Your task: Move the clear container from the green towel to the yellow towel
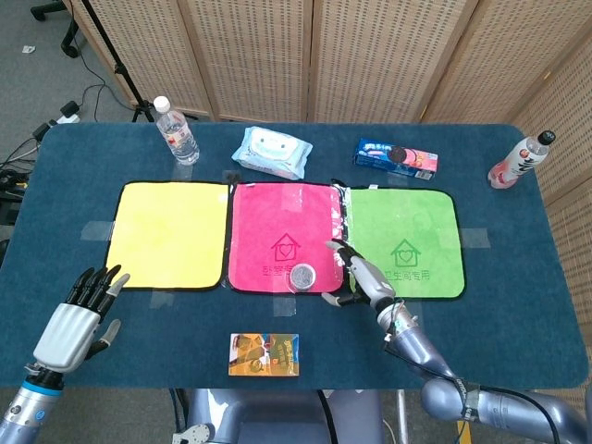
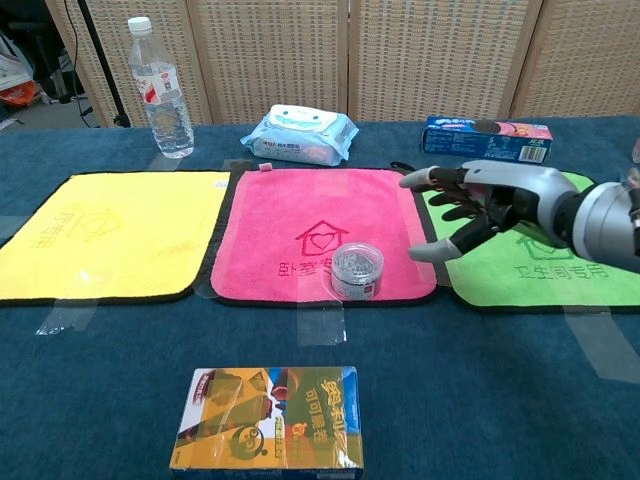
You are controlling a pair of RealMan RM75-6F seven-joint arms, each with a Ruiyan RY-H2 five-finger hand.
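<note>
The small clear container [image 1: 302, 277] [image 2: 357, 270] stands upright on the near edge of the pink towel [image 1: 285, 235] [image 2: 318, 228], between the yellow towel [image 1: 170, 232] [image 2: 110, 233] and the green towel [image 1: 403, 242] [image 2: 530, 240]. My right hand [image 1: 358, 277] [image 2: 478, 204] hovers open to the container's right, over the seam between pink and green, touching nothing. My left hand [image 1: 81, 310] is open near the table's front left corner, below the yellow towel; only the head view shows it.
A snack box [image 1: 265, 354] [image 2: 270, 420] lies near the front edge. Along the back stand a water bottle [image 1: 176, 130] [image 2: 159, 88], a wipes pack [image 1: 271, 152] [image 2: 300, 134], a cookie box [image 1: 396, 157] [image 2: 486, 138] and a pink drink bottle [image 1: 518, 160].
</note>
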